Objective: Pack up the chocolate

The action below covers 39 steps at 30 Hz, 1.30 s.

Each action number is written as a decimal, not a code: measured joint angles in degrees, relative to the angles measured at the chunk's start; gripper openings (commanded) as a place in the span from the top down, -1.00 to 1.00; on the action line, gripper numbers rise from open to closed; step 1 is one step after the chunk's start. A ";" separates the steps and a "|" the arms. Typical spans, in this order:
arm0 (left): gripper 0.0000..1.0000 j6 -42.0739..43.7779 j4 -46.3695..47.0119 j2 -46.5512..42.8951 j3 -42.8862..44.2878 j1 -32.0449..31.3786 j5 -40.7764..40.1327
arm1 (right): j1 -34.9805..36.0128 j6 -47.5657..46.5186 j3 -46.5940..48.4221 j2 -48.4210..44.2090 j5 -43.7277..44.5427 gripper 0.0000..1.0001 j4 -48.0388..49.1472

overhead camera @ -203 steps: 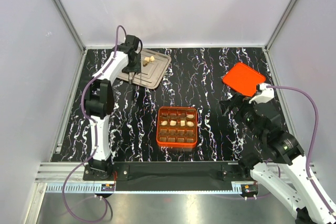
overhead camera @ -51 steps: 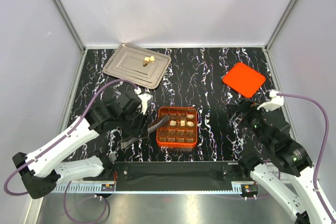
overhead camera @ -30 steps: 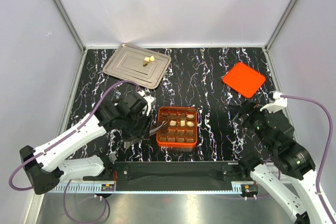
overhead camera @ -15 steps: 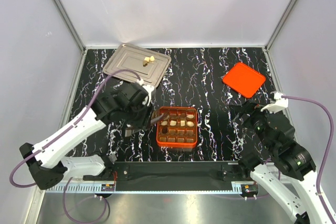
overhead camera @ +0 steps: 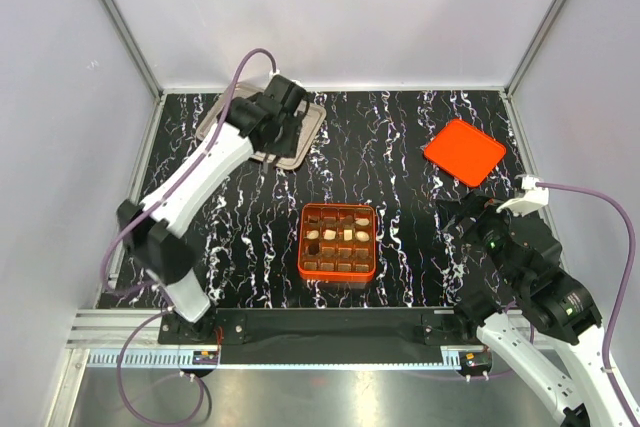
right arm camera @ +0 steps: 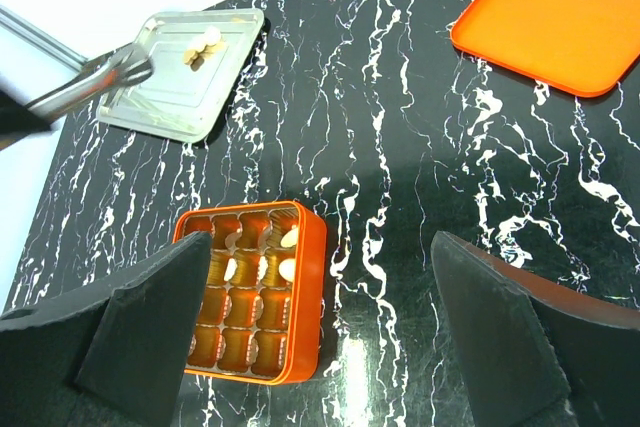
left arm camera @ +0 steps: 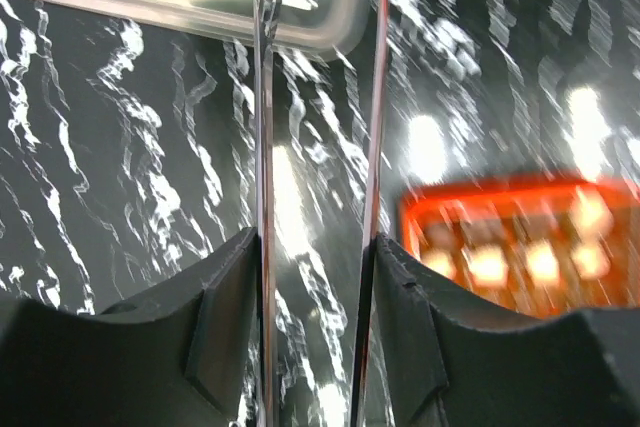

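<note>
The orange box (overhead camera: 338, 242) sits mid-table with brown grid cells; several cream and brown chocolate pieces (overhead camera: 348, 234) lie in its upper rows, also in the right wrist view (right arm camera: 288, 269). A few pieces (right arm camera: 205, 42) lie on the steel tray (right arm camera: 170, 97) at the far left. My left gripper (overhead camera: 270, 135) is over that tray (overhead camera: 311, 123), shut on metal tweezers (left arm camera: 264, 147) whose tips reach the tray's near edge (left arm camera: 300, 22); nothing shows between the blades. The tweezers also show in the right wrist view (right arm camera: 95, 82). My right gripper (overhead camera: 470, 212) is open and empty, right of the box.
The orange lid (overhead camera: 464, 151) lies flat at the far right, also in the right wrist view (right arm camera: 560, 17). Grey walls enclose the black marbled tabletop (overhead camera: 400, 137) on three sides. The left arm spans from its base to the tray along the left side.
My left arm has swung from beside the orange box back up to the steel tray, carrying the tweezers. The right arm has hardly moved.
</note>
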 measured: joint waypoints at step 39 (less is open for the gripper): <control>0.06 9.62 14.32 32.79 12.96 16.94 5.03 | 0.00 -0.33 -1.14 5.40 -2.97 -0.99 4.92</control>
